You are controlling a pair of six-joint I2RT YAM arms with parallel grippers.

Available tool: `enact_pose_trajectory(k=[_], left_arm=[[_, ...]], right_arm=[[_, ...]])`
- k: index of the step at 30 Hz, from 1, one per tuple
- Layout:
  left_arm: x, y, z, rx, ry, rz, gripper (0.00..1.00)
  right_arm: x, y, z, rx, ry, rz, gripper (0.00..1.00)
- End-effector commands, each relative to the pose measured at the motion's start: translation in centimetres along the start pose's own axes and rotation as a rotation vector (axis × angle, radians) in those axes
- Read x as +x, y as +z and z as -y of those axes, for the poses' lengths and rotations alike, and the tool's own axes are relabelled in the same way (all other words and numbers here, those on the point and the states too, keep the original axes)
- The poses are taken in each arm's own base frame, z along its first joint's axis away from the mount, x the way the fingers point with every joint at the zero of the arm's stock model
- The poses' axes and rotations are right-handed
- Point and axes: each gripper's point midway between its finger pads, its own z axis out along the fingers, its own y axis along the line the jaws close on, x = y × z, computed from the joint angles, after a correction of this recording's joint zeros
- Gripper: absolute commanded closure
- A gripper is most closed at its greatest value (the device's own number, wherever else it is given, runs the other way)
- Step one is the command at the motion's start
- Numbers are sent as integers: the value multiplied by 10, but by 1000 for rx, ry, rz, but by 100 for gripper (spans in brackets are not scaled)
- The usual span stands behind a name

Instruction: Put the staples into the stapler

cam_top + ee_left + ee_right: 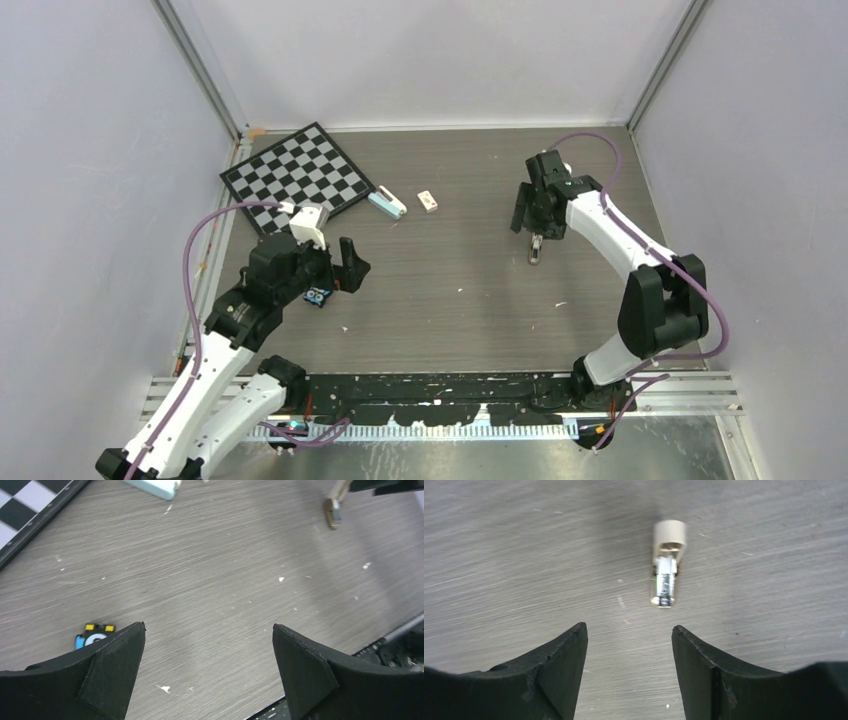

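Nearest us, our right gripper (629, 627) hangs released over the tabletop (524, 555), its two black fingers (554, 670) spread and holding nothing. Just beyond them lies the open stapler, its silvery magazine under a raised tan top. The stapler sits on the right half of the tabletop, well apart from the checkerboard. A light-blue and white object lies toward the far left beside the checkerboard (300, 175), with a small white box (428, 201) just to its right. Our left gripper (209, 627) is also spread wide and empty, hovering near a black-and-blue gadget (94, 635).

We judge the step in hand to be picking up the stapler. To do it well, we should centre first. In the wrist view the stapler lines up with one finger rather than with the gap, so a sideways shift comes before any descent. We want the fingers astride the stapler's long sides, low enough to catch so small a thing. They should close gently, since a hard pinch could shove the stapler away.
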Motion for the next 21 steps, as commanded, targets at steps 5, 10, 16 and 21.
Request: enact_pose_trajectory(k=[5,10,16,21], left_arm=[[-14,-7,-20,-126,27,32,0],[-24,-17,-22,-137,29,114,0],[-33,-28,-28,-167,28,197,2],[-31,-32,-34,-207,22,185,3]], right_arm=[[-40,-52,-109,-358,-152,224,33],[-49,-41,-176,-464,-283,286,33],[-49,-9,-242,-521,-528,366,36],[-49,22,-275,-582,-605,350,29]])
